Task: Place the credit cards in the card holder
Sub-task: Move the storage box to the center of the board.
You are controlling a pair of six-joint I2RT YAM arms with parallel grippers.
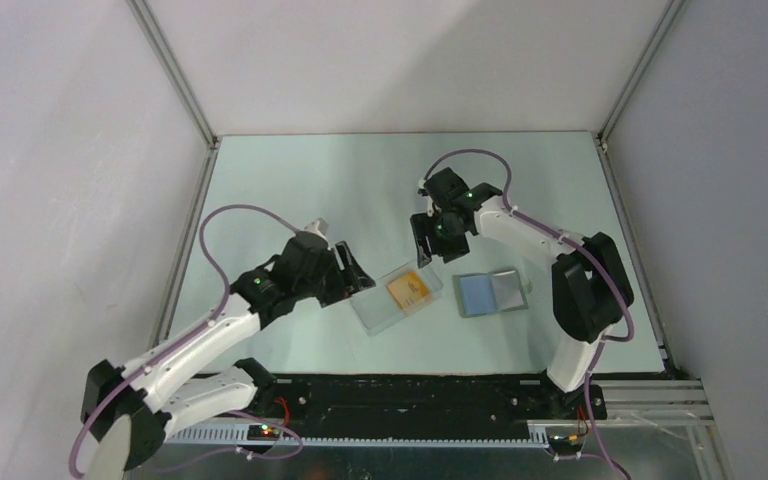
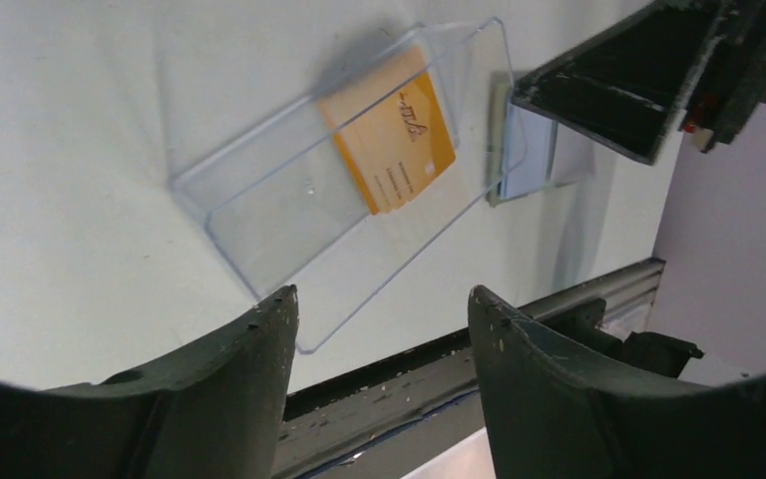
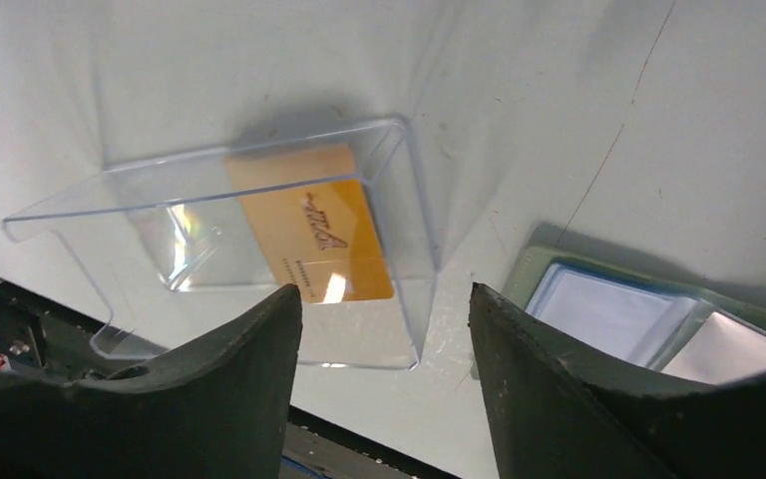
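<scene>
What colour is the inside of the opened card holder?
Light blue; the card holder shows it best in the top external view.

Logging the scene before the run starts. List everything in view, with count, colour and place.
Box: one, clear, mid-table between the grippers.
Cards: at least one, exact count unclear; orange; inside the box, toward its right end in the top view.
Card holder: one, lying open, light blue inside with a grey-green edge; right of the box, not touching it.
Table: one, pale green-grey, under everything.
Walls: white, on three sides of the table.
Left arm: white and black, base at the near edge.
Right arm: white and black, base at the near edge.
Left gripper: black, open, left of the box.
Right gripper: black, open, just beyond the box.
</scene>
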